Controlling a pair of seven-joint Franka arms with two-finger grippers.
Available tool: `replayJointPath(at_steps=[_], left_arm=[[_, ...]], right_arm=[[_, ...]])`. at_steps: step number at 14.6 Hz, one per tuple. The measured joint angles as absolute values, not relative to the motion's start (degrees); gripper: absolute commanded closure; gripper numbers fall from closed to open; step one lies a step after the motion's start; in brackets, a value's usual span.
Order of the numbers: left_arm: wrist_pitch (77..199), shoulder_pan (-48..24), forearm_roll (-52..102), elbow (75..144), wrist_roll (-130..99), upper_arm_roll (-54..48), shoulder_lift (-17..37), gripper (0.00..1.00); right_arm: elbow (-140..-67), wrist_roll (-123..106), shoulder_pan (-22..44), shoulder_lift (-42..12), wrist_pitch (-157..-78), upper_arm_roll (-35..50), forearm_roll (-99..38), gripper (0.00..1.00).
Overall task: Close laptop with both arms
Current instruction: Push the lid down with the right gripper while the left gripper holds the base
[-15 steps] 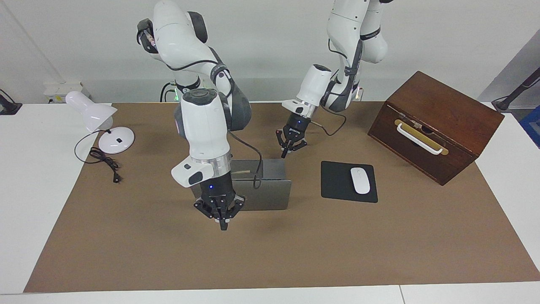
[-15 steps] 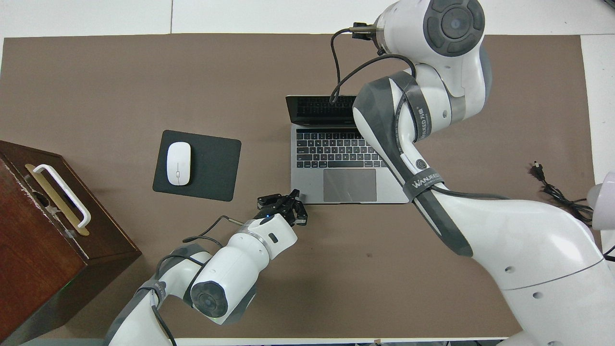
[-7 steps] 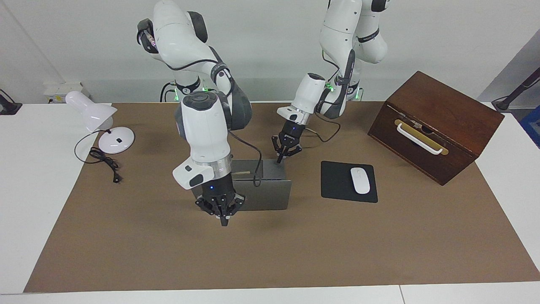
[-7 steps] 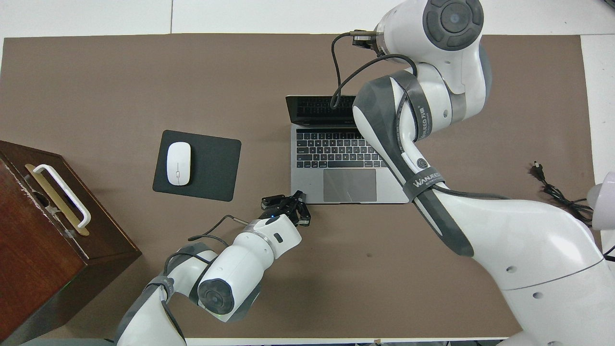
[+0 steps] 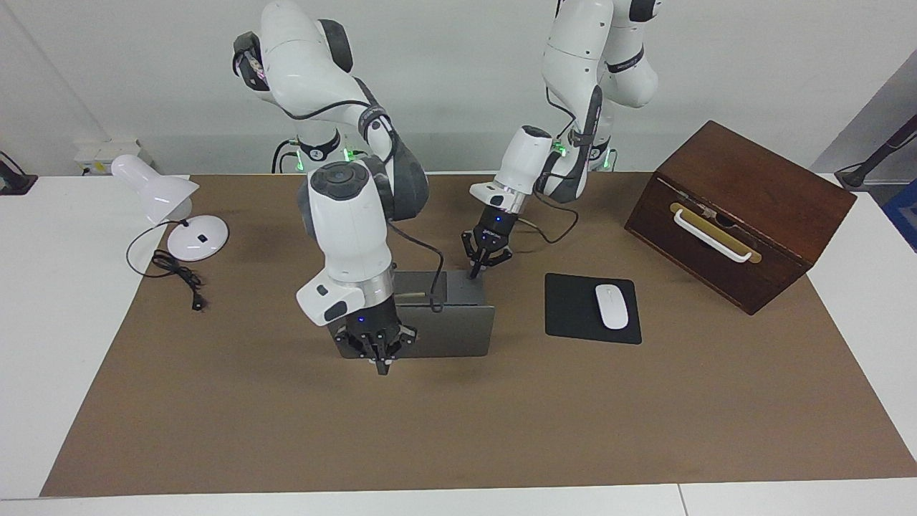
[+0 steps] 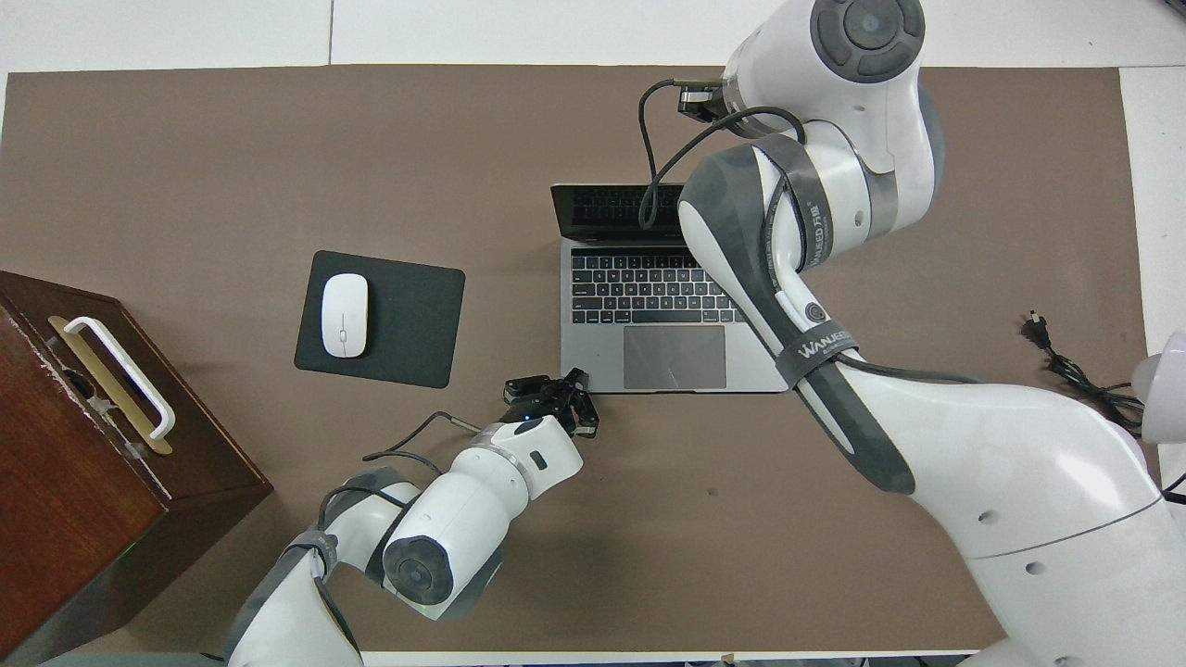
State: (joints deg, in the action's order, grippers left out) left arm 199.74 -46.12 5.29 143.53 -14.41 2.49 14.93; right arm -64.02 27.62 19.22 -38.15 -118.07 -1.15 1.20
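The silver-grey laptop (image 5: 451,326) stands open on the brown mat, its lid upright with the back toward the facing camera. Its keyboard (image 6: 649,287) shows in the overhead view. My right gripper (image 5: 382,367) points down, shut and empty, close against the lid's outer face near the corner toward the right arm's end. I cannot tell whether it touches the lid. The right arm hides it in the overhead view. My left gripper (image 5: 474,269) is shut and empty, its tip at the base's corner nearest the robots; it also shows in the overhead view (image 6: 576,382).
A black mouse pad (image 5: 577,309) with a white mouse (image 5: 611,306) lies beside the laptop toward the left arm's end. A wooden box (image 5: 738,215) with a white handle stands past it. A white lamp (image 5: 165,197) and its cord (image 5: 175,276) are at the right arm's end.
My right gripper has moved toward the robots, nearer to the lid's outer face. My left gripper has stayed at the base's near corner.
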Motion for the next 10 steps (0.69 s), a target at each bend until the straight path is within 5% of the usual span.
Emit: replayJointPath(at_steps=[10], left_arm=[[199.80, -46.13, 5.28, 143.52, -13.03, 2.48, 14.97, 1.00]], right_arm=[[-67.02, 25.84, 18.15, -36.08, -105.29, -0.48, -5.62, 1.00]])
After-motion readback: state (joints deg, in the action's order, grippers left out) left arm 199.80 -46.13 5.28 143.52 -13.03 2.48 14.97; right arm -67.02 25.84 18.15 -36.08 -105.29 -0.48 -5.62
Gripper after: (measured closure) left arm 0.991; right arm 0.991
